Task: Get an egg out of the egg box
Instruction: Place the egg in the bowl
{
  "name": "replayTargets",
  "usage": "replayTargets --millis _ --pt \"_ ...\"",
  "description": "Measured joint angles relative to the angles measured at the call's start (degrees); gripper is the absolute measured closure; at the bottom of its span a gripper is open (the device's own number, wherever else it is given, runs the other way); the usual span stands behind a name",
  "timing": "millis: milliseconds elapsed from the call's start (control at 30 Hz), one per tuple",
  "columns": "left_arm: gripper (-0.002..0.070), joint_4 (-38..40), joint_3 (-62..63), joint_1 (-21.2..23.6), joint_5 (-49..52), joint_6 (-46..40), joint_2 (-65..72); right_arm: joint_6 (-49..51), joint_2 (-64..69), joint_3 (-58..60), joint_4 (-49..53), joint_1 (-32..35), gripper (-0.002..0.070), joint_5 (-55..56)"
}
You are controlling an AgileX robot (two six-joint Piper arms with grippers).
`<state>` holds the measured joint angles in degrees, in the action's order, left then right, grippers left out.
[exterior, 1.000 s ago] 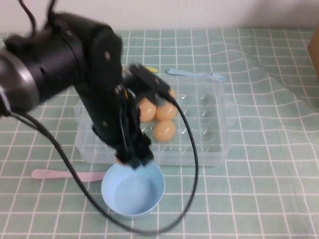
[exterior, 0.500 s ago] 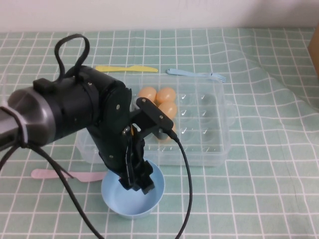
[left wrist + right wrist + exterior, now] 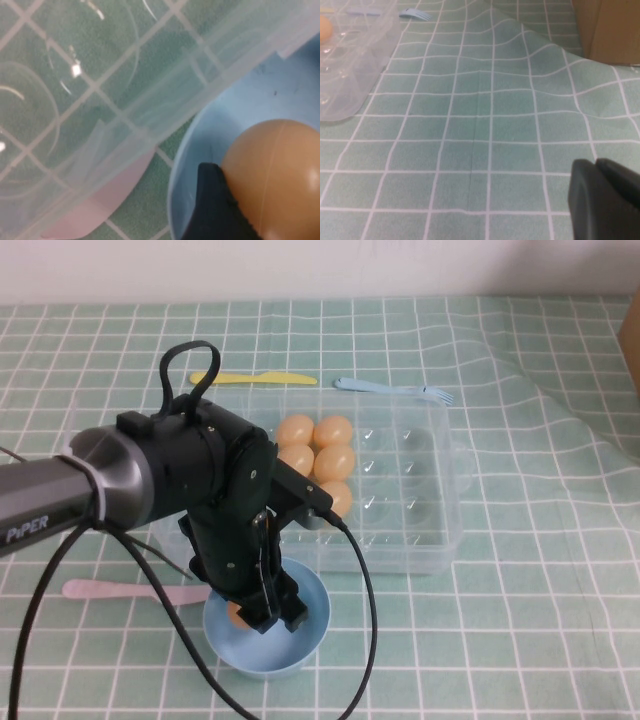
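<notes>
My left gripper (image 3: pixel 258 617) is lowered into the light-blue bowl (image 3: pixel 312 632) in front of the egg box (image 3: pixel 420 490) and is shut on an orange-tan egg (image 3: pixel 236 615). In the left wrist view the egg (image 3: pixel 277 170) rests against one black finger (image 3: pixel 215 212) just inside the bowl's rim (image 3: pixel 182 165). Several more eggs (image 3: pixel 334 460) sit in the cups at the box's left middle. My right gripper (image 3: pixel 607 200) hangs shut and empty over bare cloth, to the right of the box (image 3: pixel 350 65); it does not show in the high view.
A pink spatula (image 3: pixel 110 590) lies left of the bowl. A yellow knife (image 3: pixel 255 378) and a blue fork (image 3: pixel 395 389) lie behind the box. A cardboard box (image 3: pixel 610 30) stands at the far right. The checked green cloth is creased at the right.
My left arm has come straight down into the bowl. The egg now shows at its tip inside the bowl.
</notes>
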<state>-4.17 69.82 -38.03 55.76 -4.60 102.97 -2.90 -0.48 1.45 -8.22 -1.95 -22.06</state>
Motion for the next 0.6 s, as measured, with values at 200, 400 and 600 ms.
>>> replayTargets --millis 200,400,600 --pt "0.0314 0.0 0.0 0.0 -0.7 1.9 0.5 0.0 0.0 0.0 0.0 0.0 0.0694 0.0" --pt "0.0314 0.0 0.0 0.0 -1.4 2.5 0.5 0.0 0.0 0.0 0.0 0.0 0.0694 0.0" --pt "0.0272 0.0 0.0 0.0 -1.4 2.5 0.5 0.0 0.0 0.0 0.0 0.0 0.0694 0.0"
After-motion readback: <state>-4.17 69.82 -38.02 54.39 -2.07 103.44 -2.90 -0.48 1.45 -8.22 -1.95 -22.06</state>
